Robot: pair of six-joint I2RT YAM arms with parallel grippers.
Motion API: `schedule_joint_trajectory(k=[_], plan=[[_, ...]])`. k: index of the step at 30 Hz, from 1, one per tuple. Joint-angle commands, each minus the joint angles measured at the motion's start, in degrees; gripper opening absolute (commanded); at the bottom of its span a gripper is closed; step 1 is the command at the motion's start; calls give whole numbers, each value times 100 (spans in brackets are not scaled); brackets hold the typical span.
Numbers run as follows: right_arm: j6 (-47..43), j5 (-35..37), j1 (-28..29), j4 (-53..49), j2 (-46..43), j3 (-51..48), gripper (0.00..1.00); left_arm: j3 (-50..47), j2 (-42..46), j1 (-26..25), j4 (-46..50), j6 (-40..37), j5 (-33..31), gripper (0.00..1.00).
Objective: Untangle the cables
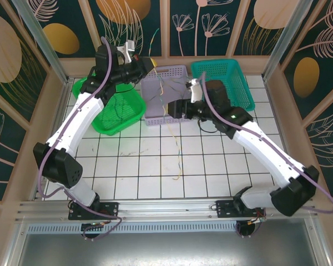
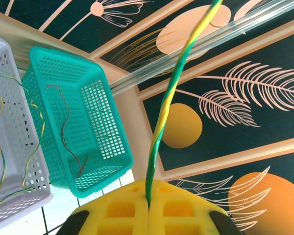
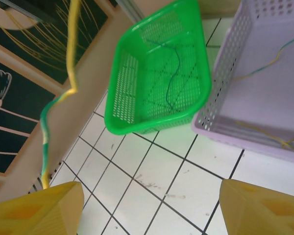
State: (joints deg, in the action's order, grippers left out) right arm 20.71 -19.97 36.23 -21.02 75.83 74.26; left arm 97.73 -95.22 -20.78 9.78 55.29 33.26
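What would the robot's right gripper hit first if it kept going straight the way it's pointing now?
Probably the white tiled table, just short of the bright green plastic mesh basket. The open right gripper points down toward it. Depth is unclear, so the basket might come first.

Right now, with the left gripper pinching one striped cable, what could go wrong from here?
1. The left gripper is shut on the yellow-green cable; more pulling could tighten it against the loose strands in the lavender basket, or drag them out.
2. The right gripper is open with a striped strand running past one finger; it may snag as the arm moves.
3. The lower part of the held cable hangs over the tiles and could be swept further away.
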Motion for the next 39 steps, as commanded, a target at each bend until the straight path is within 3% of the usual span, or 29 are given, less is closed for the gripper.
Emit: schedule_joint_trajectory(k=[1, 8, 16, 28, 35, 37, 39], plan=[[173, -243, 80, 554, 135, 309, 68, -73, -93, -62, -278, -65, -108, 0], [567, 122, 139, 713, 62, 47, 64, -123, -102, -93, -243, -147, -226, 0], [1130, 144, -40, 601, -648, -117, 73, -322, -119, -97, -222, -301, -322, 0], [1161, -122, 285, 990, 55, -200, 71, -272, -230, -120, -259, -261, -249, 0], [990, 391, 358, 590, 412, -120, 45, -249, -238, -120, -242, -255, -287, 0], [898, 492, 361, 597, 438, -168, 30, -165, -260, -120, -186, -259, -276, 0], [792, 498, 387, 671, 450, -190, 3, -77, -261, -120, -86, -290, -316, 0]])
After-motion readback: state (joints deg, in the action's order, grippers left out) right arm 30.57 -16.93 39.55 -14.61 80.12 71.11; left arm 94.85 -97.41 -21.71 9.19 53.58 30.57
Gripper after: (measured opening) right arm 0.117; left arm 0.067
